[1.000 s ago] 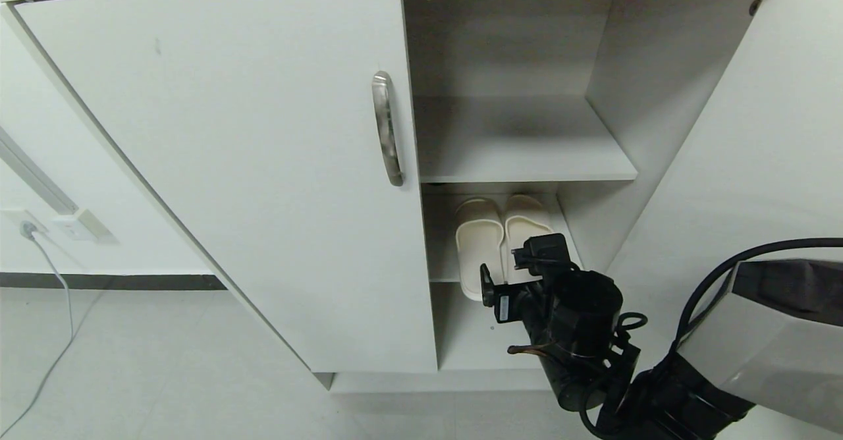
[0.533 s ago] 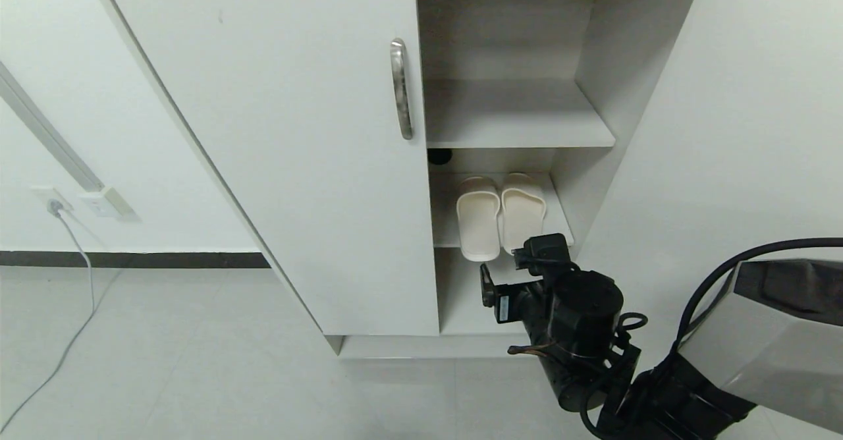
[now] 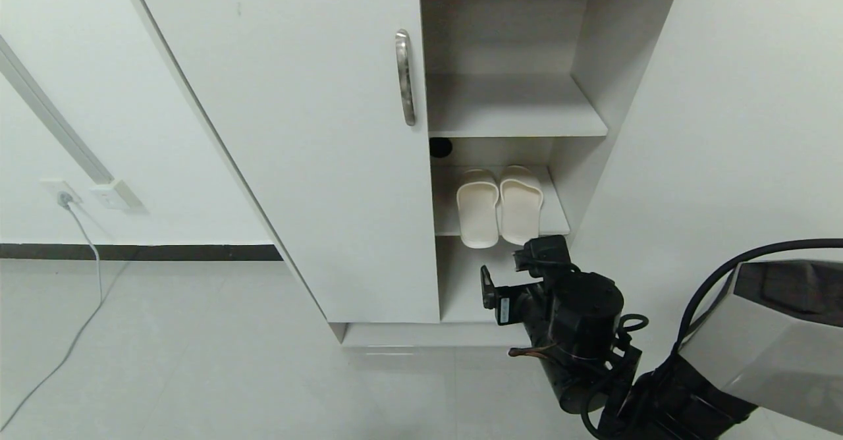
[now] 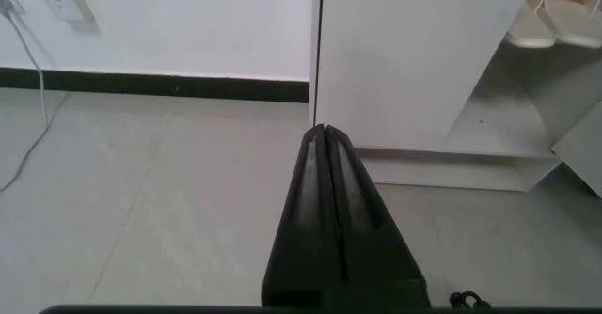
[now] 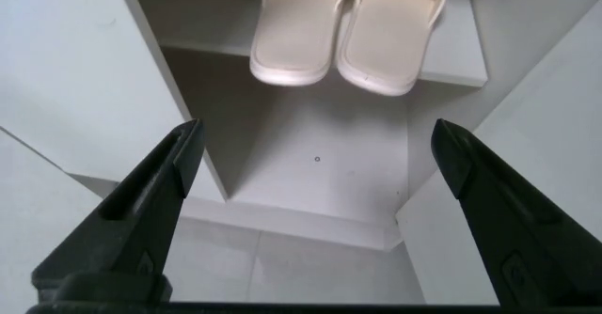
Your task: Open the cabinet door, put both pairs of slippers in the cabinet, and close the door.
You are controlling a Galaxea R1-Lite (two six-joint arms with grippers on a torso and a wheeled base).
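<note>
Item: one pair of cream slippers (image 3: 499, 206), lying side by side and touching on the middle shelf (image 3: 444, 209) of the cabinet (image 3: 593, 45), their near ends slightly over the shelf's front edge. The task calls for two pairs, so you count one stowed. Handling, by judgement: light, soft moulded foam that bends under a pinch, not fragile, and smooth enough to slip from a shallow hold. Take each by the band over the foot, or pinch the two inner walls together to lift the pair as one. Right gripper (image 3: 514, 267): jaws spread wide and empty, low in front of the bottom compartment (image 3: 461, 288), with the slippers at its 12 o'clock and apart from it. Left gripper (image 4: 325, 149): fingers pressed together on nothing, over the floor (image 4: 141, 211) short of the cabinet. Surroundings: the open door (image 3: 718, 137) at 3 o'clock of the slippers, swung out towards you; the shut door (image 3: 296, 130) with its metal handle (image 3: 406, 78) at 9 o'clock; the upper shelf (image 3: 514, 107) at 12 o'clock; a wall socket (image 3: 60, 196) and trailing cable (image 3: 82, 249) far off at 9 o'clock. In the way: the open door stands close beside your right arm, and the upper shelf leaves a low opening, so any entry likely needs to go in flat and level.
</note>
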